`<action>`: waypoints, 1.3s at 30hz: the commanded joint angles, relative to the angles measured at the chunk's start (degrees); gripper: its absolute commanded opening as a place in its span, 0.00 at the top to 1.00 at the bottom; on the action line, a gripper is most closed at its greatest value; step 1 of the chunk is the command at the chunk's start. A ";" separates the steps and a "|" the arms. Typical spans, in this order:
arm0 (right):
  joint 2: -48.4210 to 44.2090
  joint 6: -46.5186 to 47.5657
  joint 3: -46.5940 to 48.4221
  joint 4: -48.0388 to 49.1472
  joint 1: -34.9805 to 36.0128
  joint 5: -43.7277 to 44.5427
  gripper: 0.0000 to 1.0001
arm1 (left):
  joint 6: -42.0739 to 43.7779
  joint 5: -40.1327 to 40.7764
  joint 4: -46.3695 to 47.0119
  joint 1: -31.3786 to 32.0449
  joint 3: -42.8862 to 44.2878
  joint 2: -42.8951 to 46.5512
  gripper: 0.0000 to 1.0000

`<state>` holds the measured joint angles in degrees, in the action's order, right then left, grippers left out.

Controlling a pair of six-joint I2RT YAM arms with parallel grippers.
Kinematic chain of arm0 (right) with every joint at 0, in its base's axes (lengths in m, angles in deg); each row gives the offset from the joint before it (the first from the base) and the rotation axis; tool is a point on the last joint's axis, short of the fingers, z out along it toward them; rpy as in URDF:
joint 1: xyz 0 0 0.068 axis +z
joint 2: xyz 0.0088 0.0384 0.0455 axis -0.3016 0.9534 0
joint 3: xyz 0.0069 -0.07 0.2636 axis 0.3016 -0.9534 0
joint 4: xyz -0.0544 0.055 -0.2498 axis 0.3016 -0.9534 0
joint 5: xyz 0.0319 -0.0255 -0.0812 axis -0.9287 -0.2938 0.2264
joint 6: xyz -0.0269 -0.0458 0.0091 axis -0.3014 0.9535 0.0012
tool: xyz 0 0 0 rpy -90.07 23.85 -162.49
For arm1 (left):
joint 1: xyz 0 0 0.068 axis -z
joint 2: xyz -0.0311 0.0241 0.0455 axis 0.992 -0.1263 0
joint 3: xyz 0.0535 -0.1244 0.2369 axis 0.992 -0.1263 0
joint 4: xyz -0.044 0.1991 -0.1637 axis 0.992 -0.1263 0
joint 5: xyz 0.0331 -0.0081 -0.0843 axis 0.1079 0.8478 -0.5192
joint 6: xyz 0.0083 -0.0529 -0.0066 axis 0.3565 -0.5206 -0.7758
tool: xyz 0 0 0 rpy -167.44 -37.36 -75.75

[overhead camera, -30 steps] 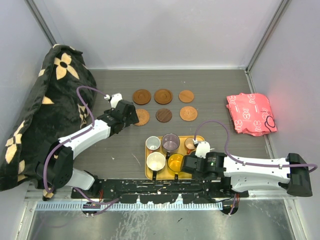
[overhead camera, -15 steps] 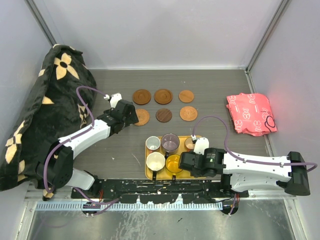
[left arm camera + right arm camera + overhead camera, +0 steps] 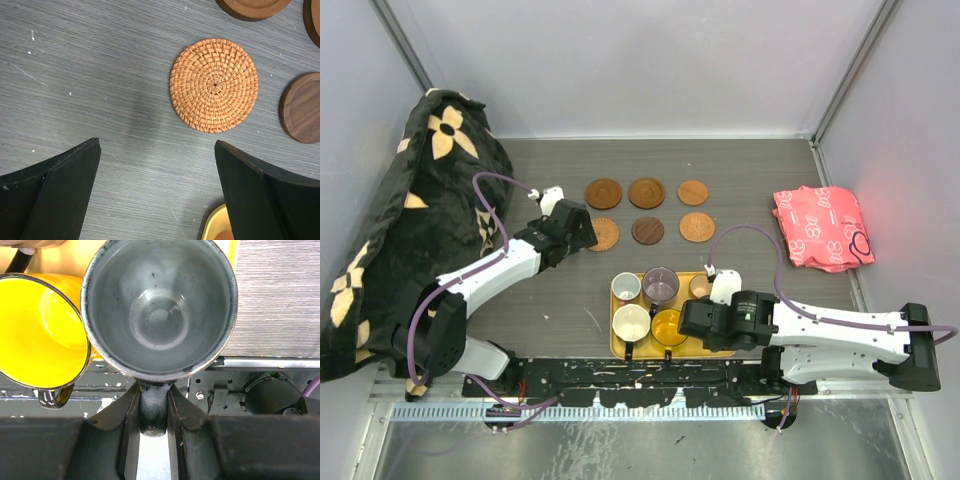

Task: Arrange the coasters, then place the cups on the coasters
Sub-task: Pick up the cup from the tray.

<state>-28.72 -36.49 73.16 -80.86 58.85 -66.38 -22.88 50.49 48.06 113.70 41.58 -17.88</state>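
Grey-green cup (image 3: pixel 159 310): upright, its handle clamped between the fingers of the right claw (image 3: pixel 152 407). It is at the near edge of the yellow tray (image 3: pixel 718 277), just beside the orange-yellow cup (image 3: pixel 40 330). Whether it has cleared the tray floor cannot be told, as the arm hides it from above.

The six coasters (image 3: pixel 646 192) lie in two rows of three on the surface, all bare. The left claw (image 3: pixel 157 192) hangs wide apart and empty near the woven coaster (image 3: pixel 214 85).

Step in hand: picking up the first cup. The next move calls for a lift clear of the neighbouring cups, then a level carry to a free coaster.
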 commanded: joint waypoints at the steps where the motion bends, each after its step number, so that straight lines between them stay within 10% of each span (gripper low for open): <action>1: -0.68 -1.08 4.79 -2.30 0.33 4.75 0.99 | -0.76 0.41 2.23 -0.46 0.63 0.22 0.02; 29: 7.40 2.60 24.40 -10.92 -0.02 26.12 0.99 | -0.77 -0.23 2.53 -0.55 0.27 0.48 0.02; 39: 7.08 24.11 23.07 13.00 -11.79 27.54 0.99 | -0.76 -0.60 2.62 -0.53 0.23 1.00 0.02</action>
<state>-18.99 -26.26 95.61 -84.35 53.88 -44.02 -22.88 49.84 48.17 113.40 41.58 -17.86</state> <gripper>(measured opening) 0.285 0.983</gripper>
